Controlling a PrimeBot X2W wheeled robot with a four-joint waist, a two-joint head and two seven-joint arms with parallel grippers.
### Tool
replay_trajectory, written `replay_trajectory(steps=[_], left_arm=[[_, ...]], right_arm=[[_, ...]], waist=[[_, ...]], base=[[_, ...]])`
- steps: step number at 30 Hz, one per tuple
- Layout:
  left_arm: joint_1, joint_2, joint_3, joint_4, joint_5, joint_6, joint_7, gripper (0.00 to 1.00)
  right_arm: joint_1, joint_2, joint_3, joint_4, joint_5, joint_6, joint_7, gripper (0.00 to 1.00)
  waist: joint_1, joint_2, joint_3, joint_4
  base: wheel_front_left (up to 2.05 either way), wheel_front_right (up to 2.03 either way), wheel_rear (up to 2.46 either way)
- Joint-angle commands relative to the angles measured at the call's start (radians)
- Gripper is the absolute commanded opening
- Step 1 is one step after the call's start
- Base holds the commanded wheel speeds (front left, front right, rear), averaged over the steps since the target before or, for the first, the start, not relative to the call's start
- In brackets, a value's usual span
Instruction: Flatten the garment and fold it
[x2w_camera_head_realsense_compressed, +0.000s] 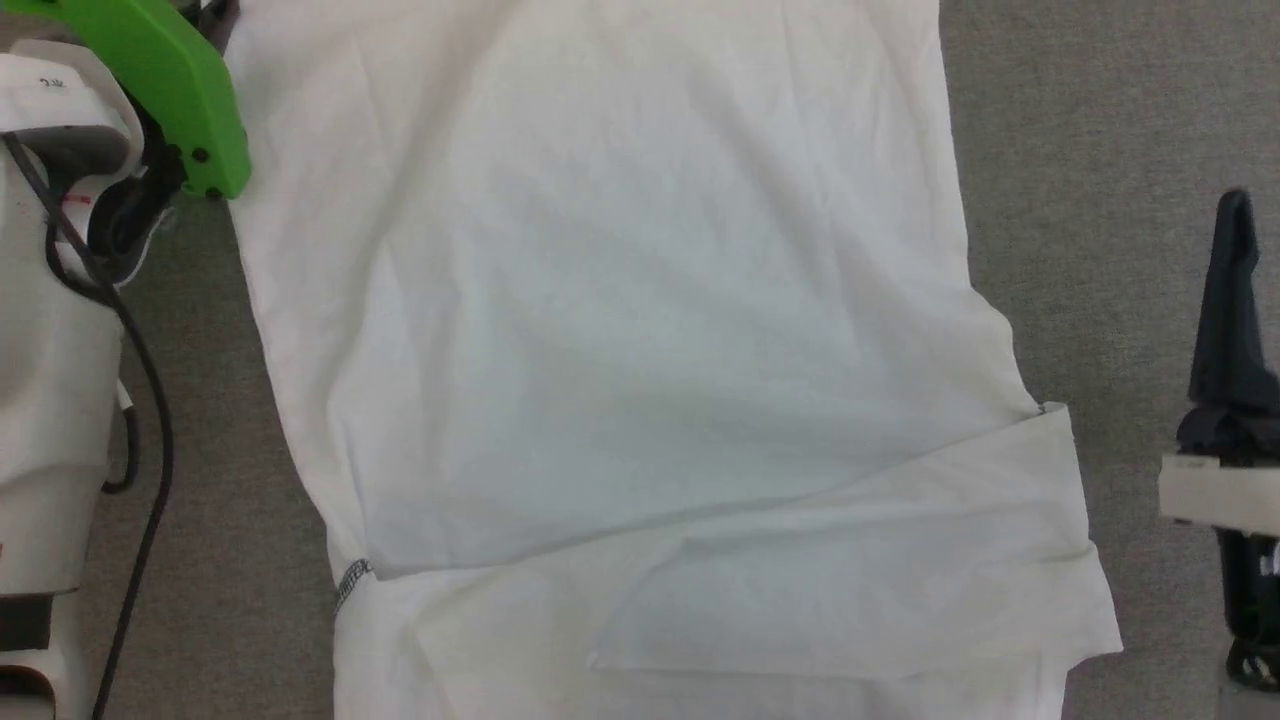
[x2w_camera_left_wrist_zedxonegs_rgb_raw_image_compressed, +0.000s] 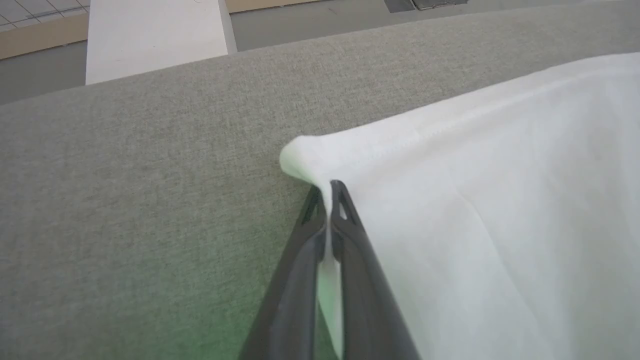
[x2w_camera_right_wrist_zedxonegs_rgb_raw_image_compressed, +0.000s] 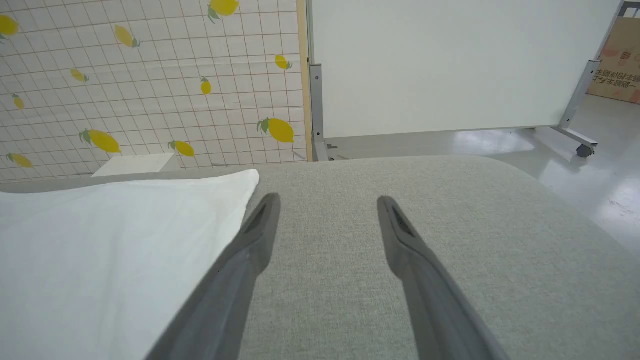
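Observation:
The garment (x2w_camera_head_realsense_compressed: 640, 300), a white T-shirt, lies spread over the grey padded table (x2w_camera_head_realsense_compressed: 1100, 150), with a folded flap across its near part and a bit of grey zigzag stitching (x2w_camera_head_realsense_compressed: 352, 583) at its left edge. In the left wrist view my left gripper (x2w_camera_left_wrist_zedxonegs_rgb_raw_image_compressed: 327, 192) is shut on a corner of the garment (x2w_camera_left_wrist_zedxonegs_rgb_raw_image_compressed: 500, 210), and the cloth bunches just past the fingertips. My left arm's green housing (x2w_camera_head_realsense_compressed: 170, 80) sits at the garment's upper left. My right gripper (x2w_camera_right_wrist_zedxonegs_rgb_raw_image_compressed: 327, 205) stands open over bare table, its left finger (x2w_camera_right_wrist_zedxonegs_rgb_raw_image_compressed: 260, 225) beside the garment's edge (x2w_camera_right_wrist_zedxonegs_rgb_raw_image_compressed: 100, 240). It appears dark at the right edge (x2w_camera_head_realsense_compressed: 1237, 215).
A white box (x2w_camera_left_wrist_zedxonegs_rgb_raw_image_compressed: 155, 35) stands beyond the table's far edge. Past the table there is a lemon-patterned tiled wall (x2w_camera_right_wrist_zedxonegs_rgb_raw_image_compressed: 150, 75), a white board on wheels (x2w_camera_right_wrist_zedxonegs_rgb_raw_image_compressed: 450, 65) and a cardboard box (x2w_camera_right_wrist_zedxonegs_rgb_raw_image_compressed: 617, 55). Bare grey table lies right of the garment.

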Motion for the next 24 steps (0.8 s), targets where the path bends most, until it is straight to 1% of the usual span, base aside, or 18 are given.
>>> replay_trajectory(steps=[1,3,5,8,9,11,13,15,18,21,24], left_arm=[[0.012,-0.004,-0.006,-0.002,-0.005,-0.007,-0.012,0.0],[0.009,-0.007,-0.013,-0.008,-0.004,-0.012,-0.026,0.0],[0.005,-0.013,-0.021,-0.011,-0.006,-0.016,-0.034,0.0],[-0.002,-0.021,-0.033,-0.012,-0.006,-0.021,-0.045,0.0],[-0.005,-0.023,-0.038,-0.012,-0.006,-0.023,-0.049,0.0],[-0.01,-0.029,-0.045,-0.014,-0.007,-0.025,-0.058,0.0],[-0.017,-0.034,-0.05,-0.012,-0.008,-0.027,-0.064,0.0],[-0.023,-0.039,-0.058,-0.012,-0.009,-0.029,-0.068,0.0],[-0.03,-0.046,-0.067,-0.013,-0.012,-0.031,-0.071,0.0],[-0.041,-0.053,-0.082,-0.015,-0.014,-0.034,-0.07,0.0],[-0.05,-0.059,-0.093,-0.013,-0.015,-0.036,-0.073,0.0]], right_arm=[[-0.06,-0.002,-0.001,-0.031,-0.017,-0.001,0.04,1.0],[-0.133,-0.024,-0.013,-0.055,-0.007,-0.001,0.12,1.0],[-0.223,-0.064,-0.021,-0.066,0.013,-0.001,0.208,1.0],[-0.357,-0.12,-0.014,-0.036,0.048,-0.001,0.358,1.0],[-0.409,-0.141,-0.005,-0.014,0.055,-0.001,0.414,1.0],[-0.495,-0.163,0.011,0.046,0.071,-0.001,0.519,1.0],[-0.577,-0.178,0.03,0.114,0.077,-0.001,0.601,1.0],[-0.639,-0.205,0.072,0.185,0.076,-0.001,0.676,1.0],[-0.714,-0.197,0.097,0.295,0.089,-0.001,0.775,1.0],[-0.782,-0.174,0.106,0.402,0.079,-0.001,0.866,1.0],[-0.836,-0.145,0.113,0.485,0.05,-0.001,0.914,1.0]], waist=[[0.0,0.0,-0.01,0.016],[0.0,0.0,-0.01,0.026],[0.0,0.0,-0.007,0.038],[0.0,0.0,-0.001,0.054],[0.0,0.0,0.001,0.058],[0.0,0.0,0.006,0.067],[0.0,0.0,0.012,0.073],[0.0,0.0,0.02,0.08],[0.0,0.0,0.028,0.089],[0.0,0.0,0.04,0.103],[0.0,0.0,0.049,0.114]], base=[[0.0,0.0,0.0],[0.0,0.0,0.0],[0.0,0.0,0.0],[0.0,0.0,0.0],[0.0,0.0,0.0],[0.0,0.0,0.0],[0.0,0.0,0.0],[0.0,0.0,0.0],[0.0,0.0,0.0],[0.0,0.0,0.0],[0.0,0.0,0.0]])
